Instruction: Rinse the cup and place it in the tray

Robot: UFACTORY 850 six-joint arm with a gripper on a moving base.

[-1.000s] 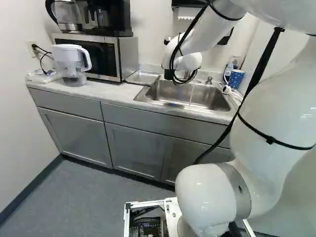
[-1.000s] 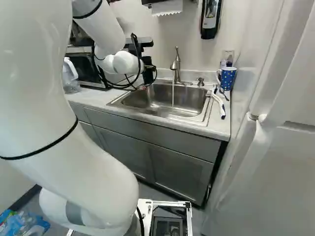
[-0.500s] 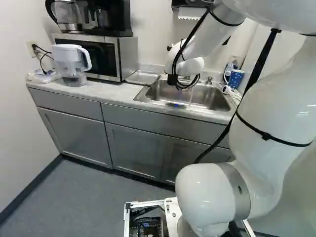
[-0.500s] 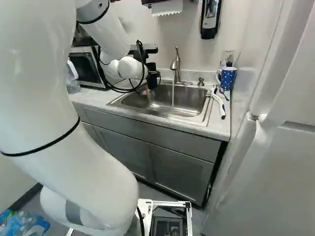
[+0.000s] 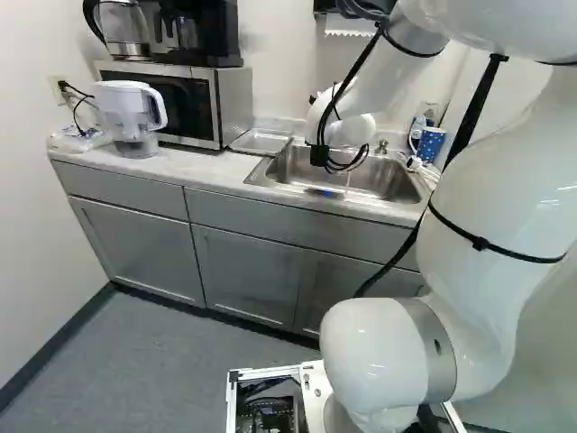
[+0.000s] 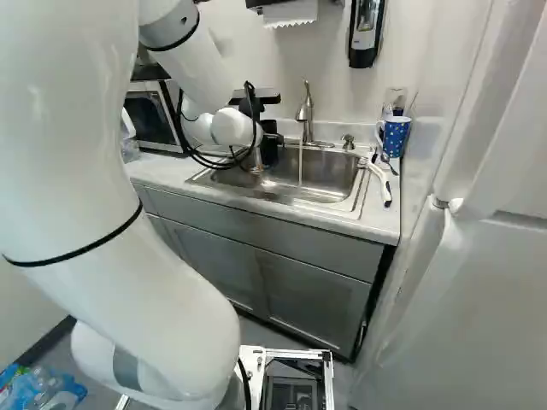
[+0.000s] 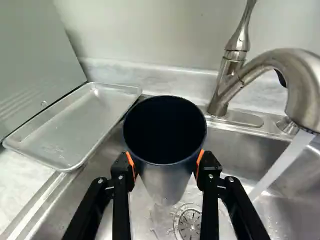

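Observation:
My gripper is low over the left part of the sink in the right base view. In the wrist view the gripper is shut on the cup, an orange pad against either side. The cup has a dark inside and a shinier lower wall, and its open mouth faces the camera. Beyond the sink's edge, on the counter, lies the shallow metal tray, bare inside. Water streams from the faucet, with the cup apart from the stream. The drain shows below the cup.
A microwave stands beside the tray, a white pitcher farther along. At the sink's other side are a blue dotted mug and a white-handled brush. A fridge stands at the right of the right base view.
The arm has carried the gripper, with the cup, to the right and lower over the sink in both base views. The base has stayed still, and the water keeps running.

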